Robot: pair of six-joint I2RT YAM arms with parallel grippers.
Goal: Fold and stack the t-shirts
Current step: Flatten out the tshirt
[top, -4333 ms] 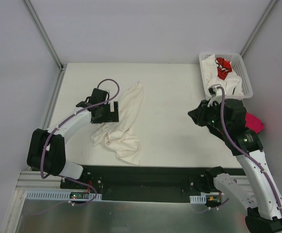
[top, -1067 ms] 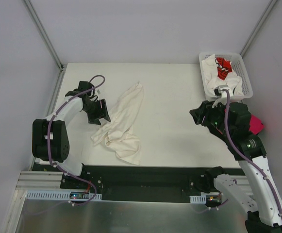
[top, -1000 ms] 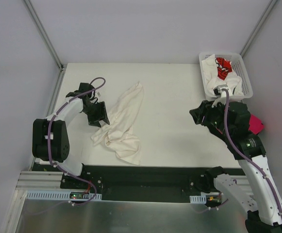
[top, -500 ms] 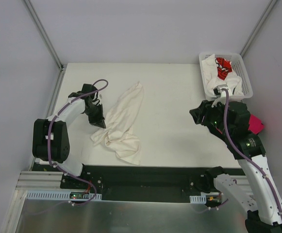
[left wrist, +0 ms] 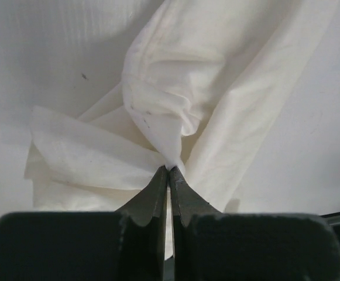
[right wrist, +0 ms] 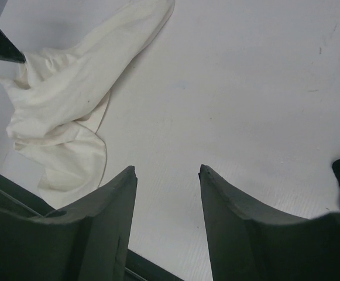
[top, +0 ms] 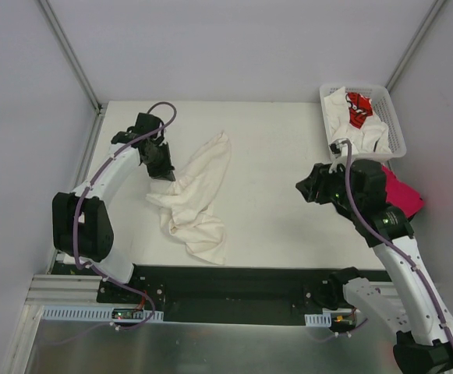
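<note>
Our left hand (left wrist: 168, 173) is clamped on a thin pinch of the cream t-shirt (left wrist: 181, 76), which lies crumpled toward nine o'clock on the worktop (top: 273, 156). With so little cloth caught, a pull may slip it free or drag the bunch unspread. Our right hand (right wrist: 167, 175) hangs apart, empty.

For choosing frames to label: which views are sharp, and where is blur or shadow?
Top view: evenly lit, cream t-shirt sharp. Left wrist view: left gripper dark and soft, t-shirt folds sharp. Right wrist view: right gripper dark, table bright.
</note>
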